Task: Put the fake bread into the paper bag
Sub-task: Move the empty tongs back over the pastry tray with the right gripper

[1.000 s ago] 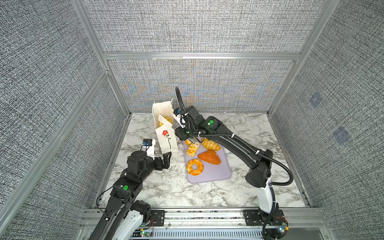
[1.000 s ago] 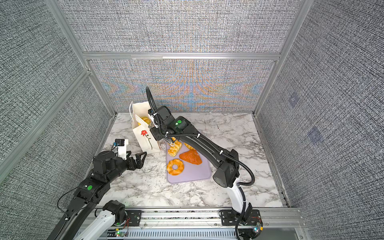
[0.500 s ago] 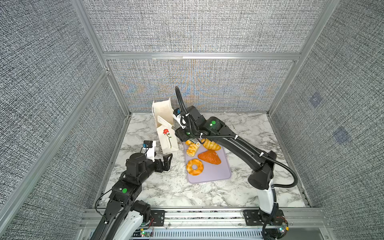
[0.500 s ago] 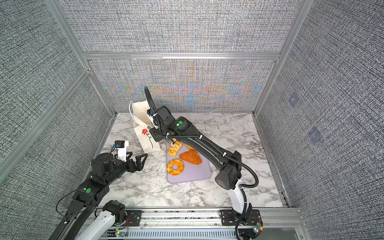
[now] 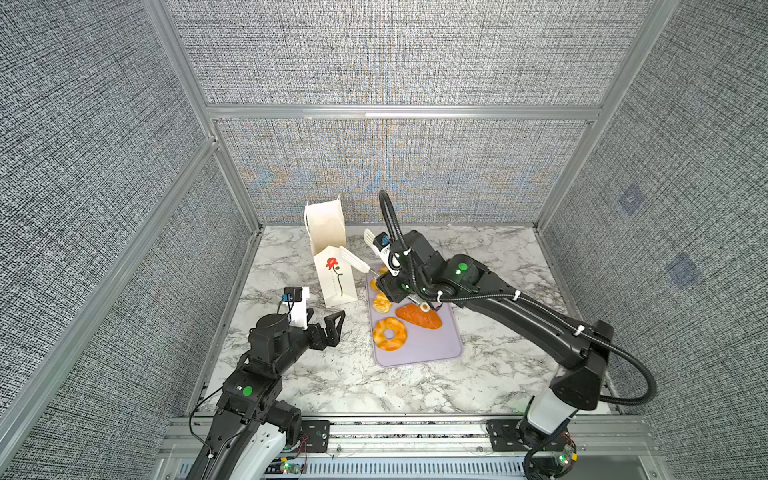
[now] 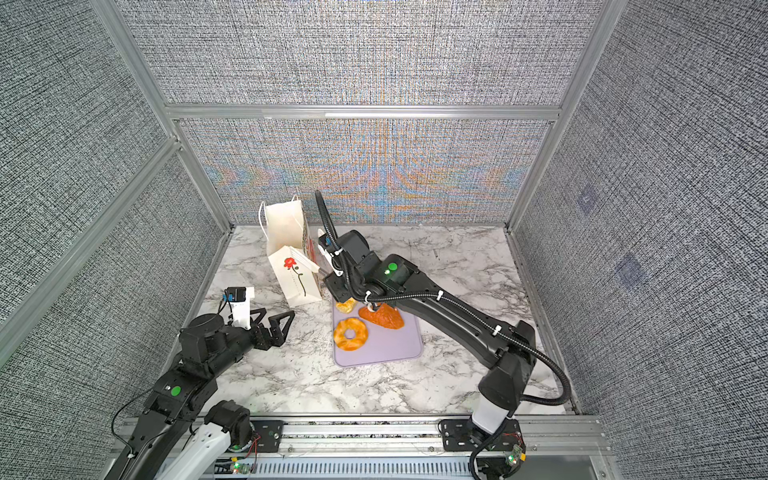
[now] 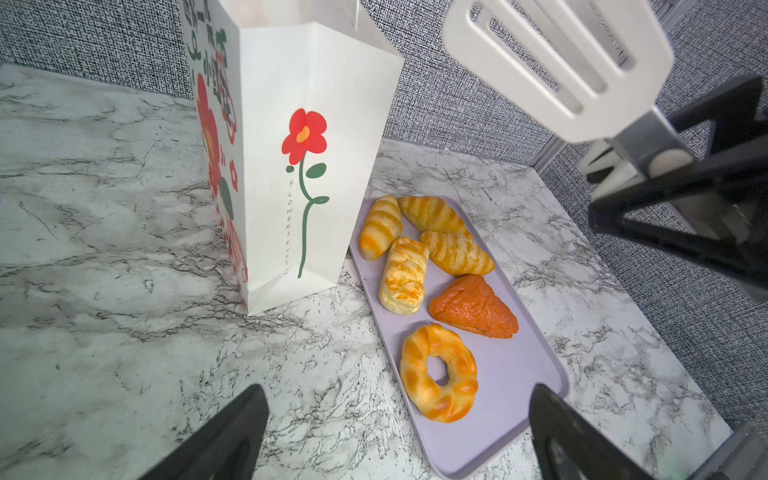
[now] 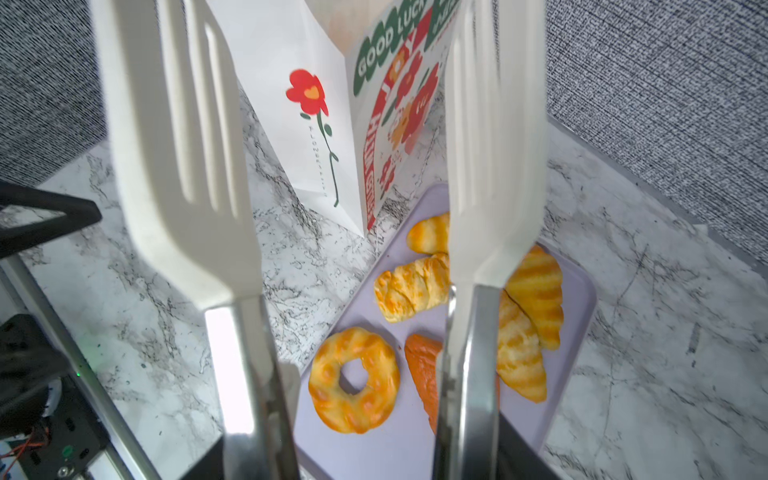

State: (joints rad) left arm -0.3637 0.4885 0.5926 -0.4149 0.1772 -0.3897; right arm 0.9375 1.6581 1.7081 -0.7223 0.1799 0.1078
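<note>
Six pieces of bread lie on the tray [image 7: 519,374]: three croissants [image 7: 432,214] at the far end, a braided roll [image 7: 403,276] beside them, then a triangular piece [image 7: 473,307] and, nearest, a doughnut [image 7: 438,372]. None is gripped. The bag [image 5: 334,278] stands upright on the table [image 5: 415,386], just left of the tray's far end, with its mouth open. Its contents cannot be seen.

The right gripper [image 5: 387,280] is closed on a pair of tongs [image 8: 178,145]. The white slotted blades are held apart above the tray's far end, close to the bag's mouth, with nothing between them. The left gripper [image 6: 269,321] is spread fully, holds nothing, and hangs near and left of the bag, clear of it.

Hazards:
- The bag is tall, light and unsupported. It may be pushed or tipped if a blade catches its rim. Whether a blade touches it now cannot be told.
- The mouth is narrow. A piece released off-centre may land on the rim and fall outside.
- The bread is glossy and the blades look smooth. A piece gripped near its end may slip out during the lift.

Markings: "FLOWERS" is printed beside the flower [image 7: 303,137] on the bag's narrow face, followed by smaller letters not read with certainty. "GOOD LUCK" and "JOY" are read on the wide face. Other red lettering is illegible.
</note>
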